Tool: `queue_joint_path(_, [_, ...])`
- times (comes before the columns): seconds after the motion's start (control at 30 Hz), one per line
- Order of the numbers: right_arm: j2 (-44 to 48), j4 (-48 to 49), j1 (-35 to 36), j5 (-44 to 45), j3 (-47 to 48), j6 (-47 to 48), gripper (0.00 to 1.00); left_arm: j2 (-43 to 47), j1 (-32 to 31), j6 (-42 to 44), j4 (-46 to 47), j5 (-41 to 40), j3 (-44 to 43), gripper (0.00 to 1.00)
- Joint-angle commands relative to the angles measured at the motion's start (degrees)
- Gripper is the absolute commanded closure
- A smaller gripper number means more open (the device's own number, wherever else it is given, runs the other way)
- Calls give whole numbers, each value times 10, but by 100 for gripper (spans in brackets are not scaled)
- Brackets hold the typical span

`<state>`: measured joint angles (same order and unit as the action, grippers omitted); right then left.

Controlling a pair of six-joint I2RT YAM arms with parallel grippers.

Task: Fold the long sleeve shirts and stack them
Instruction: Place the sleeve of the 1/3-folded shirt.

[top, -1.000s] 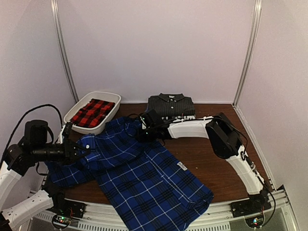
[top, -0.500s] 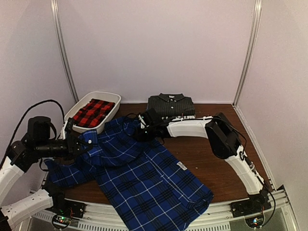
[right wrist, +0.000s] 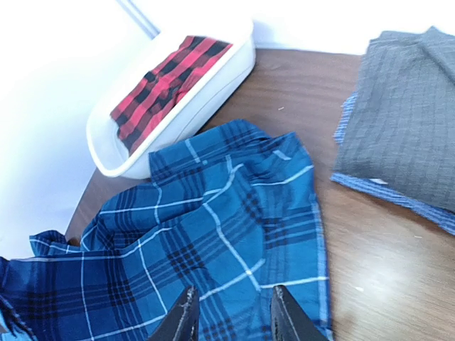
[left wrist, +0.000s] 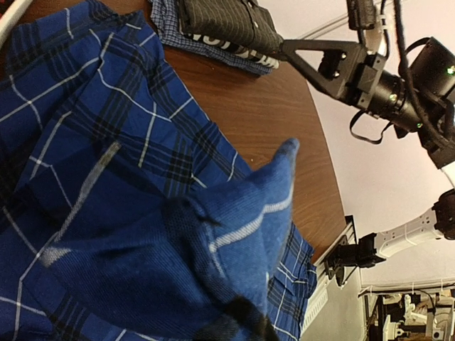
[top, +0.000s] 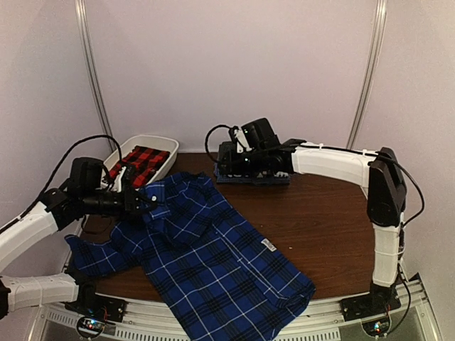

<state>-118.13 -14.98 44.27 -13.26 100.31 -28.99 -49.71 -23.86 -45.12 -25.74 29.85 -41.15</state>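
Blue-and-black plaid shirt [top: 213, 270]: spread near-left, not yet folded; left gripper [top: 146, 201] clamped on a raised fold.
Charcoal striped shirt [right wrist: 409, 114]: folded, far centre, seemingly done.
Red-and-black plaid shirt [top: 138, 165]: waiting in white tub [top: 165, 145], far left.
Right gripper [right wrist: 232, 305]: jaws apart, empty.

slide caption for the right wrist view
Right tool open, facing the blue plaid shirt; red plaid shirt in white tub

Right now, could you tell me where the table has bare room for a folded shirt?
The table is bare on its right half, between the blue plaid shirt, the charcoal striped shirt at the rear and the right edge. The left is crowded: that plaid shirt and the white tub.
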Motion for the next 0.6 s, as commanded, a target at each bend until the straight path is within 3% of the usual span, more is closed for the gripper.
queue_joint_path(0.0, [67, 3, -8, 32, -78, 0, 63, -77, -34, 27, 126, 44, -9, 100])
queue_joint_path(0.2, [170, 5, -7, 53, -198, -13, 63, -257, -131, 52, 191, 41, -82, 100])
queue_joint_path(0.57, [347, 36, 2, 58, -429, -55, 56, -519, -231, 66, 253, 110, -230, 100])
